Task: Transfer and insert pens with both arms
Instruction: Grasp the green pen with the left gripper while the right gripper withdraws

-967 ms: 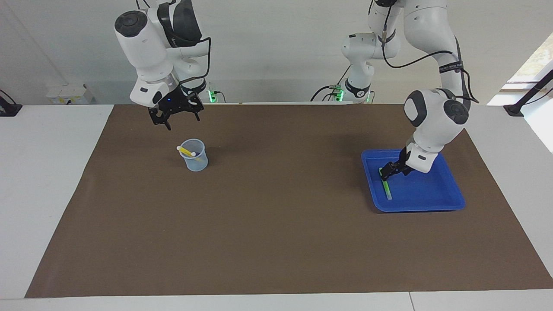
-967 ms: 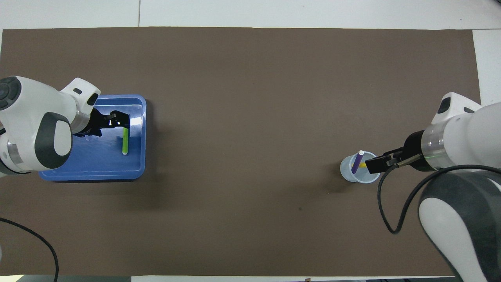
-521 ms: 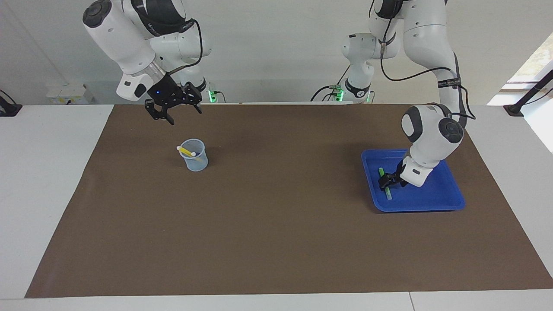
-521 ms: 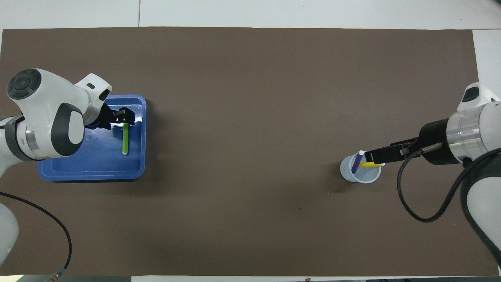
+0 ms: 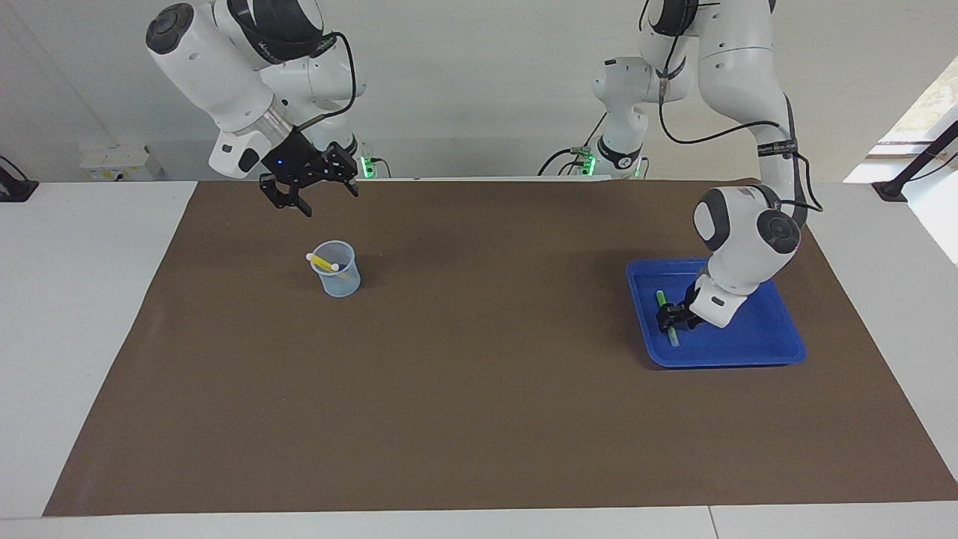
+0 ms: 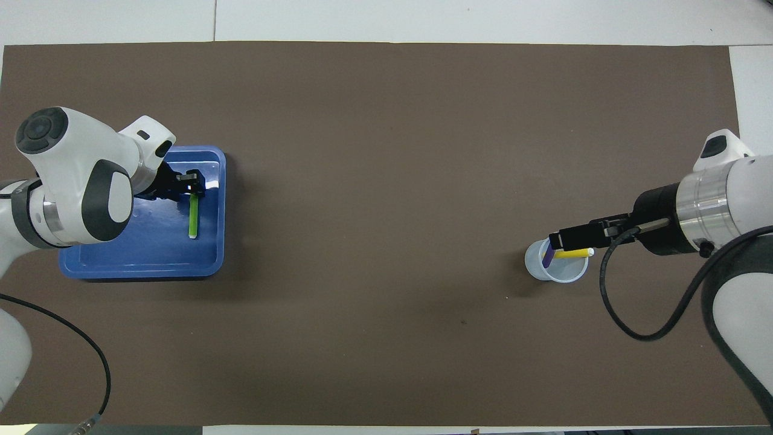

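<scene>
The left gripper (image 5: 671, 318) was down inside the blue tray (image 5: 778, 352), which sat toward the left arm's end of the table, and its fingers straddled the green pen (image 6: 193, 216) near the pen's end closer to the tray's edge farther from the robots. The pen lay flat on the tray floor with its long axis running from nearer the robots to farther from them, along the tray wall that faces the middle of the table. The fingers crossed that axis, so a grip would close across the barrel and not along it. Whether they had already clamped the pen I could not tell. The left arm was plainly the nearer one to this pen.

The right gripper (image 5: 314, 196) hung with its fingers apart, empty, up in the air over the table near the clear cup (image 5: 335, 278), which stood toward the right arm's end. The yellow pen (image 5: 323, 262) and the purple pen (image 6: 547, 256) leaned inside the cup, so by my reckoning only the green pen was left to move.

Compared with a second earlier, the left gripper had dropped lower over the pen, with its fingers drawn closer together. The right gripper had risen and tilted away from the cup, while the cup and its two pens had not shifted.
</scene>
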`<state>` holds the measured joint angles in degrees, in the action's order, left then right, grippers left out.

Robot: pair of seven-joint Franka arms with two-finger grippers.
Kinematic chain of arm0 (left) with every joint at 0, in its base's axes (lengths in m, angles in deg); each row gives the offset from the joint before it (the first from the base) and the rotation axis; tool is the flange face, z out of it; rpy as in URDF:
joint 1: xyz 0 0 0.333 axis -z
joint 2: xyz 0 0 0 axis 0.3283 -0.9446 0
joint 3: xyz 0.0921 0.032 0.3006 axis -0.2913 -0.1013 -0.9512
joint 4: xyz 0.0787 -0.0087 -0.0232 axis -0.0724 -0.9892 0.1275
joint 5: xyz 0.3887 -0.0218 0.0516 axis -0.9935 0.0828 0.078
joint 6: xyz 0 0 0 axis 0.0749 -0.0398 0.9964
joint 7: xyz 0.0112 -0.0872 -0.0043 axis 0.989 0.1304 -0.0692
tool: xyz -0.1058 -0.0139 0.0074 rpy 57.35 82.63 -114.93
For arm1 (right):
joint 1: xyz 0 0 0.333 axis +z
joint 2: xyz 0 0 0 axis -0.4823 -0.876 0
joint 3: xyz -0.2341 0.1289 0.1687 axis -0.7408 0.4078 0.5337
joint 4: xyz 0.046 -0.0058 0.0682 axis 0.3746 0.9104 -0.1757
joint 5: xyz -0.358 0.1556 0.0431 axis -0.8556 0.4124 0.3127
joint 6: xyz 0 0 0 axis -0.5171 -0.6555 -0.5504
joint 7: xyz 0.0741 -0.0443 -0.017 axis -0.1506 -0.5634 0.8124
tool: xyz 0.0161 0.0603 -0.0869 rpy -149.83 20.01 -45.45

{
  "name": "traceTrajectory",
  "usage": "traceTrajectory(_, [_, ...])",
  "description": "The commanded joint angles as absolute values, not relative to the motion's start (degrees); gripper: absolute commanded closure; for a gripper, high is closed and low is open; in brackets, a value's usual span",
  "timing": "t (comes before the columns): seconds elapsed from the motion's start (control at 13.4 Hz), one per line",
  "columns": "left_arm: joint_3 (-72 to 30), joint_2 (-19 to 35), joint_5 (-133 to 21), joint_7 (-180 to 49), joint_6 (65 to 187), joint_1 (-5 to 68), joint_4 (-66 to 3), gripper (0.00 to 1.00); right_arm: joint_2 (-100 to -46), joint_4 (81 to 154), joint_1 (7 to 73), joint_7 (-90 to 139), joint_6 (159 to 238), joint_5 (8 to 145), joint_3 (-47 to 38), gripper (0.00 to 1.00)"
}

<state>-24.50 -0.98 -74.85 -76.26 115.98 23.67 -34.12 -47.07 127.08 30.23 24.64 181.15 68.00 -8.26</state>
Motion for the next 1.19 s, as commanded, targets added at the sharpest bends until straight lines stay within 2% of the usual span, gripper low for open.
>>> traceTrajectory(0.0, [-24.5,-1.3,-75.9,-76.7,115.5,23.7,-34.0,0.76,-47.5,126.3,32.0,21.7,180.7,69.5,-7.9,0.00])
traceTrajectory(0.07, [-24.6,-1.3,-75.9,-76.7,115.4,23.6,-33.8,0.96,-47.5,126.3,32.5,19.9,181.0,69.5,-7.9,0.00])
traceTrajectory(0.15, [-24.6,-1.4,-75.9,-76.7,115.0,23.6,-33.5,1.00,-47.5,126.3,34.4,17.2,181.8,69.5,-7.9,0.00])
traceTrajectory(0.45, [-24.6,-1.4,-75.8,-76.6,112.3,23.4,-30.9,1.00,-48.0,126.3,39.0,9.2,188.9,72.8,-7.9,0.00])
traceTrajectory(0.74, [-24.8,-0.2,-74.2,-74.8,100.4,22.7,-24.0,1.00,-47.9,126.3,38.4,8.6,187.7,82.6,-8.4,0.00])
traceTrajectory(0.97, [-24.9,2.1,-65.2,-59.1,85.9,22.2,-15.3,1.00,-47.6,126.6,39.0,2.8,188.4,87.7,-8.3,0.00])
traceTrajectory(1.12, [-24.7,5.9,-60.2,-43.4,83.8,22.8,-15.2,1.00,-47.6,126.7,40.2,-2.2,190.4,90.4,-8.0,0.00])
